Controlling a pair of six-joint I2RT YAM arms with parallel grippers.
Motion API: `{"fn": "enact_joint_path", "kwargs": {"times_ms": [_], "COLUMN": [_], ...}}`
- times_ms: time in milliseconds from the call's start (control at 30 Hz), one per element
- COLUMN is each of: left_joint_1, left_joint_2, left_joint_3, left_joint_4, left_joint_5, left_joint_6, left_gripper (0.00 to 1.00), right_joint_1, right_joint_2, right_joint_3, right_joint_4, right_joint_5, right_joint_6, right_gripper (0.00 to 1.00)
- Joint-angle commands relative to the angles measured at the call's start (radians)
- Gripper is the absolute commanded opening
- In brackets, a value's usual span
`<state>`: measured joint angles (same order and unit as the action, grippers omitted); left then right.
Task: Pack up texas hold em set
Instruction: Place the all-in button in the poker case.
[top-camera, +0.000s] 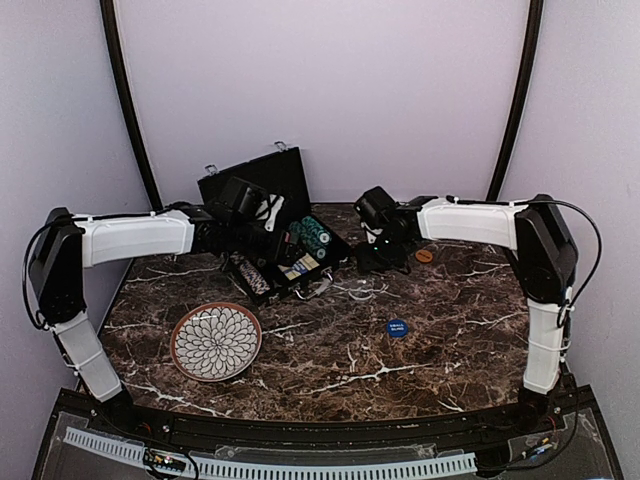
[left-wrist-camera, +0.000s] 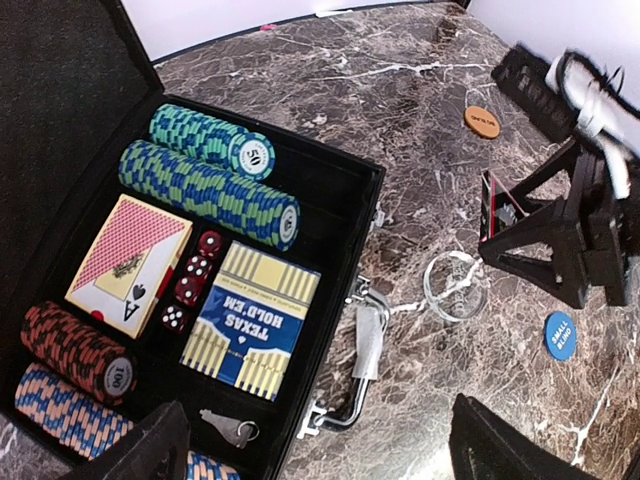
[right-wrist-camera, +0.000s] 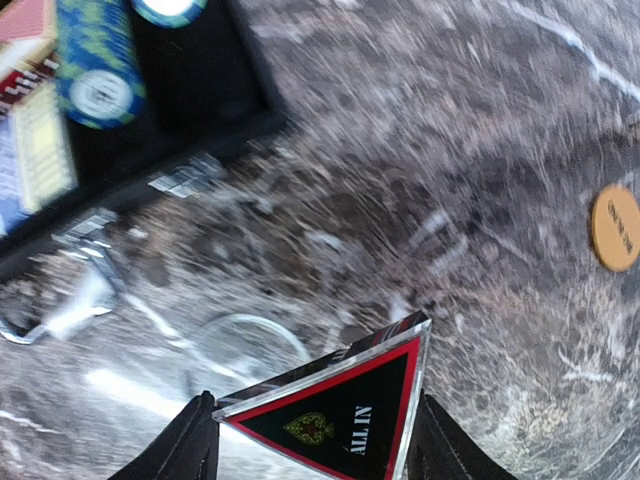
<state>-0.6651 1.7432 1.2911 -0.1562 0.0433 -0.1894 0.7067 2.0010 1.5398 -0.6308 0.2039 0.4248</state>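
Note:
The black briefcase (top-camera: 283, 178) (left-wrist-camera: 330, 215) of the texas hold em set lies open at the back of the table. Inside are rows of striped poker chips (left-wrist-camera: 205, 185), two card decks (left-wrist-camera: 250, 320), red dice (left-wrist-camera: 190, 285) and a small key (left-wrist-camera: 232, 428). My left gripper (left-wrist-camera: 320, 455) (top-camera: 250, 235) hangs open above the case's front edge, holding nothing. My right gripper (right-wrist-camera: 315, 455) (top-camera: 383, 262) is shut on a black triangular "ALL IN" marker (right-wrist-camera: 345, 405) (left-wrist-camera: 497, 213), just right of the case. An orange button (top-camera: 424, 256) (right-wrist-camera: 615, 227) and a blue button (top-camera: 397, 327) (left-wrist-camera: 559, 335) lie on the marble.
A clear round disc (left-wrist-camera: 455, 287) (right-wrist-camera: 245, 345) lies on the marble beside the case's metal handle (left-wrist-camera: 365, 340). A patterned plate with a brown rim (top-camera: 216, 341) sits at the front left. The marble table (top-camera: 330, 370) ends at a black front rail.

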Motion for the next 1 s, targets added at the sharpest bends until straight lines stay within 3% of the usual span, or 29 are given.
{"fn": "enact_joint_path", "kwargs": {"times_ms": [0, 400, 667, 967], "left_joint_1": [0.018, 0.135, 0.152, 0.154], "left_joint_2": [-0.113, -0.296, -0.334, -0.366], "left_joint_3": [-0.05, -0.224, -0.246, -0.267], "left_joint_4": [0.04, 0.095, 0.064, 0.06], "left_joint_5": [-0.084, -0.084, -0.079, -0.086], "left_joint_6": [-0.042, -0.106, -0.075, -0.053], "left_gripper": [0.93, 0.93, 0.94, 0.96], "right_joint_1": [0.031, 0.087, 0.117, 0.117], "right_joint_2": [0.014, 0.242, 0.411, 0.489], "right_joint_3": [0.132, 0.443, 0.653, 0.686], "right_joint_4": [0.062, 0.163, 0.147, 0.136], "right_joint_5": [-0.055, -0.197, -0.254, -0.259], "right_joint_6": [-0.043, -0.083, -0.077, -0.065], "right_gripper": [0.5, 0.52, 0.52, 0.56]}}
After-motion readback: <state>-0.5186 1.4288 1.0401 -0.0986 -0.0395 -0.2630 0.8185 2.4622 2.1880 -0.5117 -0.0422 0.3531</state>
